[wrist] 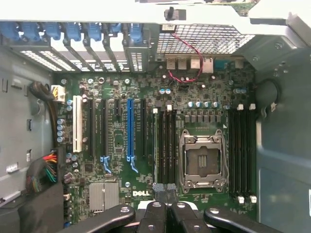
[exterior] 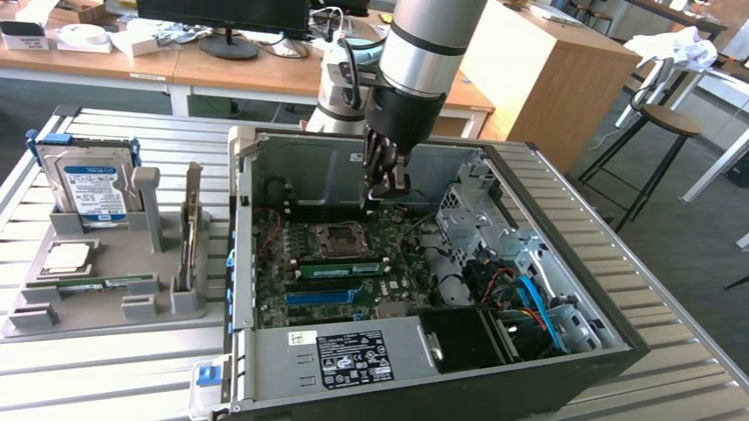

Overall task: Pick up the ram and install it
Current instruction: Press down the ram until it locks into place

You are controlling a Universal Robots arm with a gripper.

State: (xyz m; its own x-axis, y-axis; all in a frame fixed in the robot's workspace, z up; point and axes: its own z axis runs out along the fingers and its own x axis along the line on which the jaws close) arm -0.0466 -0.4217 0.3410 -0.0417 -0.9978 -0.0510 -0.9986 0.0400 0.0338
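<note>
Above the motherboard [wrist: 146, 145], the closed, empty gripper [exterior: 387, 186] hovers near the CPU socket [wrist: 203, 160]; seating needs stick-to-slot alignment. A RAM stick [exterior: 339, 270] sits slotted beside that socket.

Lab or workshop, wooden desks [exterior: 234, 66], monitor [exterior: 228, 17], stool [exterior: 667, 123], open computer case [exterior: 468, 289]

Even, bright daylight fills the room. Inside the computer case [exterior: 351, 167] shadows stay soft. Distant desks look slightly blurred.

The robot arm [exterior: 427, 53] is cut off by the exterior view's upper edge. The label [exterior: 354, 358] print on the computer case [exterior: 351, 153] is too small to read (as is the hard drive [exterior: 94, 189] label).
</note>
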